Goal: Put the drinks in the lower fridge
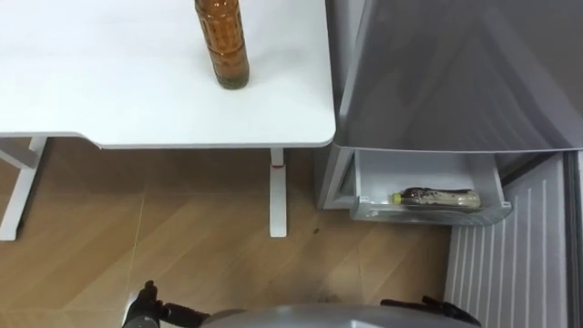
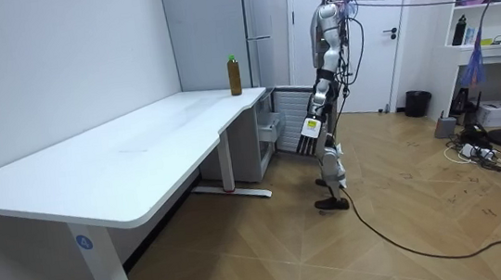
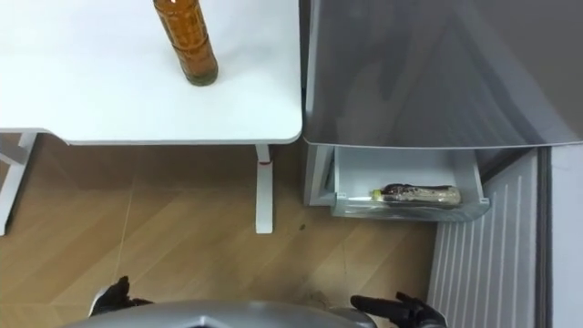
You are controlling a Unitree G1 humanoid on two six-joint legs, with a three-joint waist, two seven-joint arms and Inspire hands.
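Two bottles: one amber bottle (image 1: 223, 41) on the one desk (image 1: 109, 91), well ahead of the left fingers (image 3: 114, 293), and one dark bottle (image 1: 437, 197) in the one open drawer (image 1: 428, 216) (of the one fridge (image 1: 455, 73)), ahead of the right fingers (image 3: 378, 305).

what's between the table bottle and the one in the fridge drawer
In the left eye view: bare table, its edge, then the fridge corner and the drawer wall. Nothing loose between the standing bottle and the lying bottle.
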